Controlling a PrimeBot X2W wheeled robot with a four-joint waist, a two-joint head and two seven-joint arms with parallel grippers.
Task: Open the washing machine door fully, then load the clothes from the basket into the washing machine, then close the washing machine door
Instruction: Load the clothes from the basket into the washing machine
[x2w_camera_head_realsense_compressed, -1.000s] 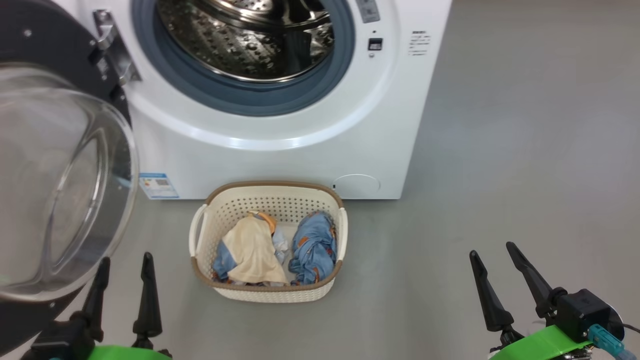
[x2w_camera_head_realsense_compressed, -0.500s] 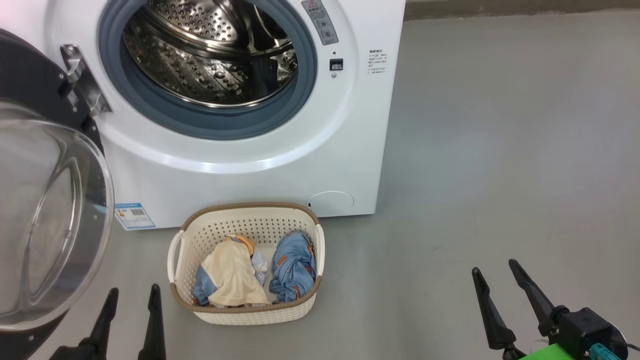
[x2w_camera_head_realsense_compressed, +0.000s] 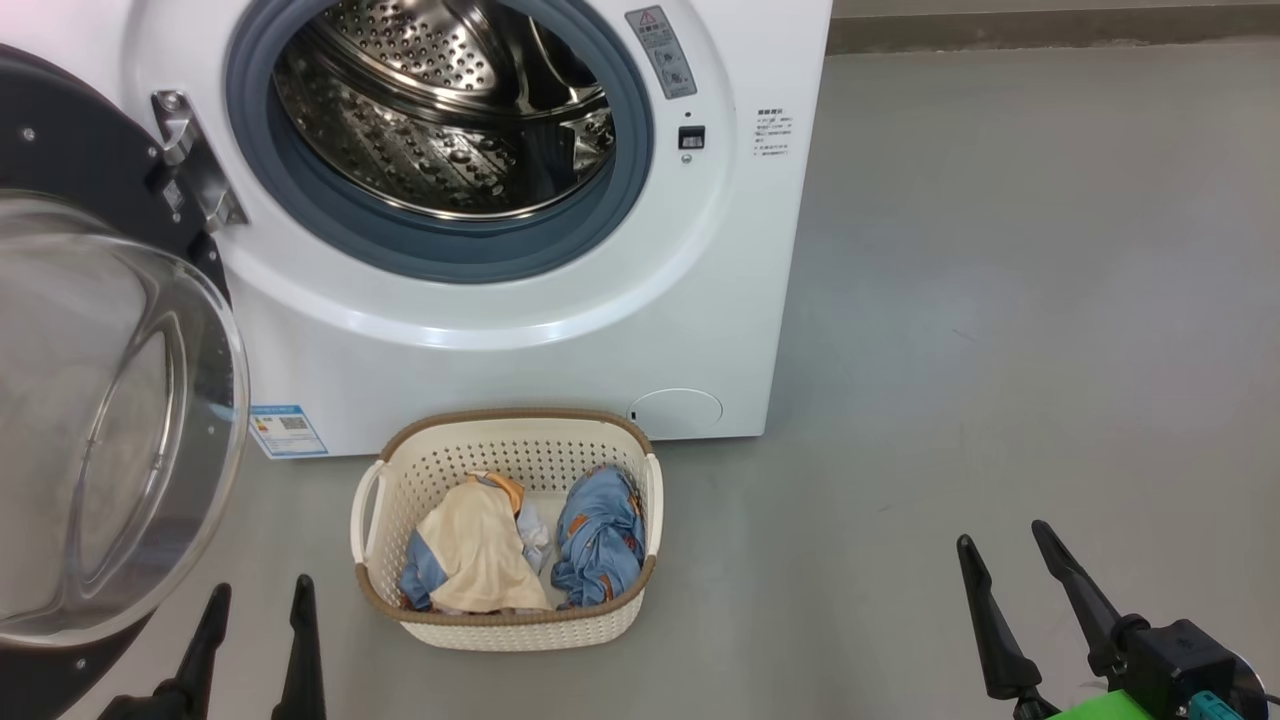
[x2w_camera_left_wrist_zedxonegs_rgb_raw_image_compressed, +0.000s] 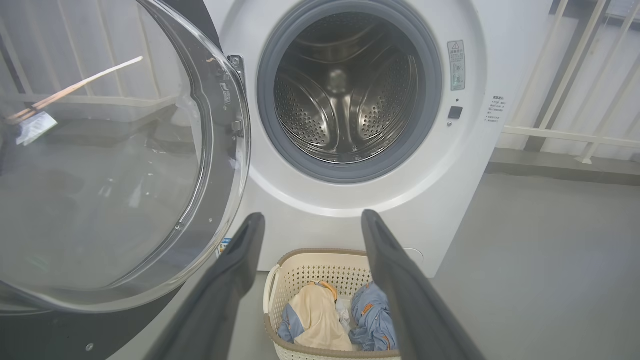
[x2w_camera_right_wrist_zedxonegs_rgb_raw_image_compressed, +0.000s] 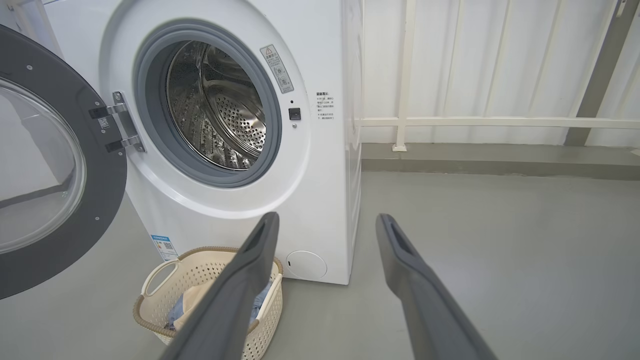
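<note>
I see a smooth grey floor (x2w_camera_head_realsense_compressed: 1000, 300) under soft, even light. Behind it runs a raised grey kerb (x2w_camera_right_wrist_zedxonegs_rgb_raw_image_compressed: 500, 160), with a white railing (x2w_camera_right_wrist_zedxonegs_rgb_raw_image_compressed: 500, 121) before a pale panelled wall (x2w_camera_right_wrist_zedxonegs_rgb_raw_image_compressed: 475, 60).

The wide-open door (x2w_camera_head_realsense_compressed: 100, 400) blocks the left, while the mouth of the washing machine (x2w_camera_head_realsense_compressed: 500, 350) above the basket (x2w_camera_head_realsense_compressed: 520, 632) and the floor (x2w_camera_head_realsense_compressed: 1000, 300) rightward stand free.

Ahead of me stands the white washing machine (x2w_camera_head_realsense_compressed: 520, 350), its glossy black washing machine door (x2w_camera_head_realsense_compressed: 100, 400) swung wide open to the left. Just before it on the floor (x2w_camera_head_realsense_compressed: 950, 350) sits the cream basket (x2w_camera_head_realsense_compressed: 510, 415), holding the clothes (x2w_camera_head_realsense_compressed: 480, 560): cream left, light blue right.
</note>
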